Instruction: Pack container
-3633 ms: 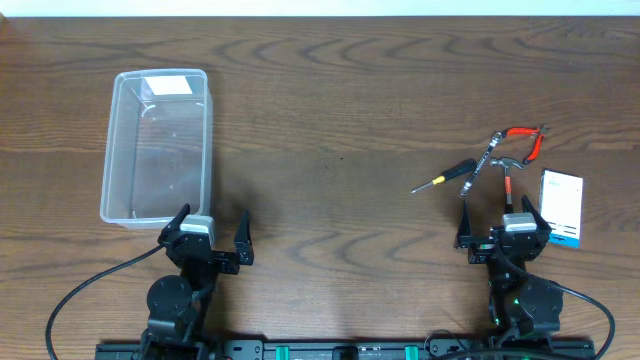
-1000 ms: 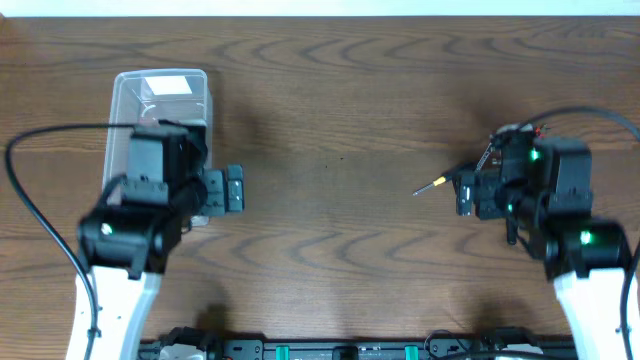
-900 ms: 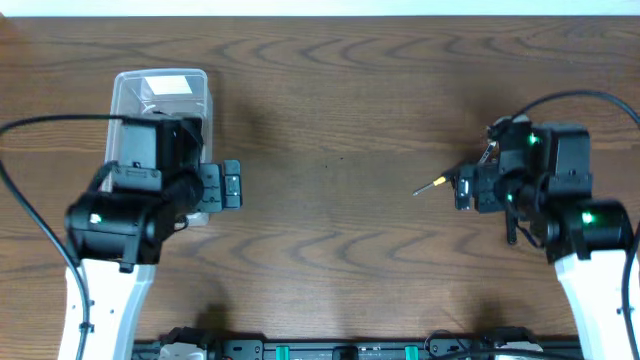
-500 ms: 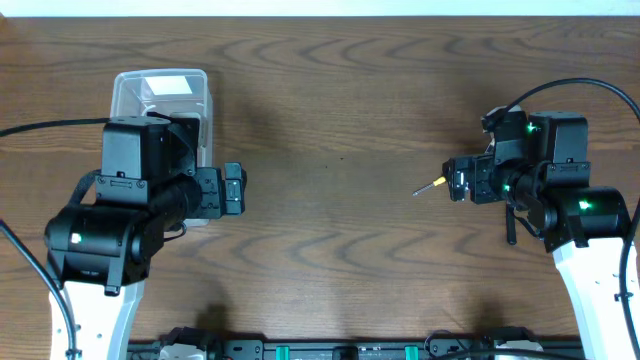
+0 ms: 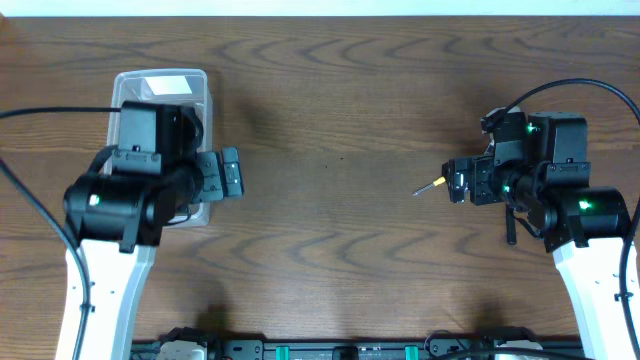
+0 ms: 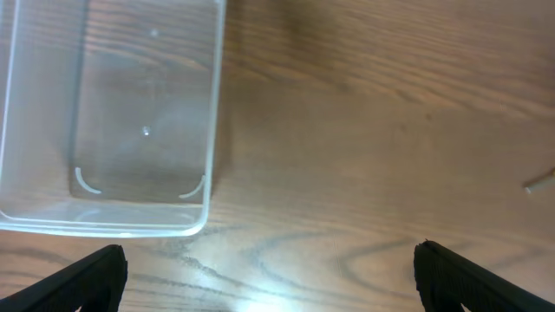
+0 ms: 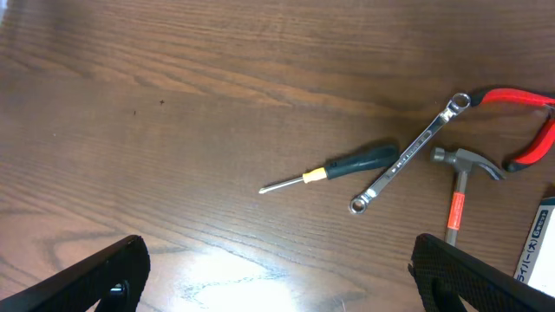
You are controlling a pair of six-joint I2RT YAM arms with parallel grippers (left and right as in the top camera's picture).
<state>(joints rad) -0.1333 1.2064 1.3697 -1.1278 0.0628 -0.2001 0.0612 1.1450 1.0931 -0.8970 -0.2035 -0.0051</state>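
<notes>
Our left end effector (image 6: 273, 277), spread open, hovers beside the empty clear container (image 6: 212, 130) at the left of the bench (image 5: 340, 80), while our right end effector (image 7: 277, 269), also open, hangs over the screwdriver (image 7: 342, 169), likely our first pick.

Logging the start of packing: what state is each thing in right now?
container: upright, lidless, nothing visible inside.
left gripper: open, empty.
right gripper: open, empty.
screwdriver: lying flat, unheld.
wrench: lying flat, unheld.
hammer: lying flat, unheld.
pliers: lying flat, partly out of frame.
</notes>
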